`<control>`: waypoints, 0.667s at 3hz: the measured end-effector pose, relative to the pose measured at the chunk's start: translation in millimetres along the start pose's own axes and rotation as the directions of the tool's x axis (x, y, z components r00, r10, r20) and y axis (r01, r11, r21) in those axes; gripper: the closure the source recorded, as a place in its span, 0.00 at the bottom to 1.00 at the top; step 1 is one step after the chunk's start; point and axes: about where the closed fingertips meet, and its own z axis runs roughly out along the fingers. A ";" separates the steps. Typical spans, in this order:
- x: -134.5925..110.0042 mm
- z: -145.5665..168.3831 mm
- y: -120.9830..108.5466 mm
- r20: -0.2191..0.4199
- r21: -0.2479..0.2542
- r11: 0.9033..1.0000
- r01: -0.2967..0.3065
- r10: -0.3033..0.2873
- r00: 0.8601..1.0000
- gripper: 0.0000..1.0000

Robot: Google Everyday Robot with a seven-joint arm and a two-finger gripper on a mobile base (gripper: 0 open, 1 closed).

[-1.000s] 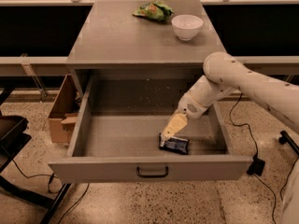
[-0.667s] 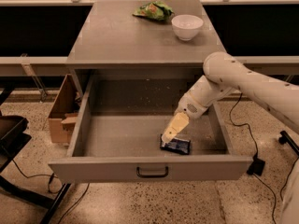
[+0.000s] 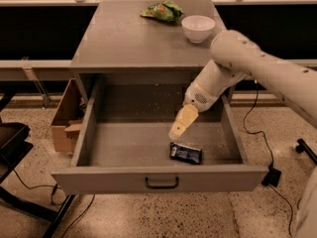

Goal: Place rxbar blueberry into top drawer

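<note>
The rxbar blueberry (image 3: 185,153), a small dark glossy bar, lies flat on the speckled floor of the top drawer (image 3: 99,178), near its front right. The drawer is pulled fully out, and its black handle (image 3: 161,184) faces me. My gripper (image 3: 177,130) hangs inside the drawer, a little above and to the left of the bar, and is not touching it. My white arm (image 3: 247,63) reaches in from the right, over the drawer's right wall.
A white bowl (image 3: 198,28) and a green chip bag (image 3: 162,11) sit at the back of the grey tabletop (image 3: 129,43). A cardboard box (image 3: 64,118) stands on the floor left of the drawer. A black chair base (image 3: 15,148) is at far left, and cables (image 3: 270,175) lie at right.
The gripper has risen slightly and drawn up and left, away from the bar. The bar stays lying on the drawer floor.
</note>
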 end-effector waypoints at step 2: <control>-64.7 -163.3 44.4 0.055 0.285 0.957 0.055 -0.073 0.996 0.00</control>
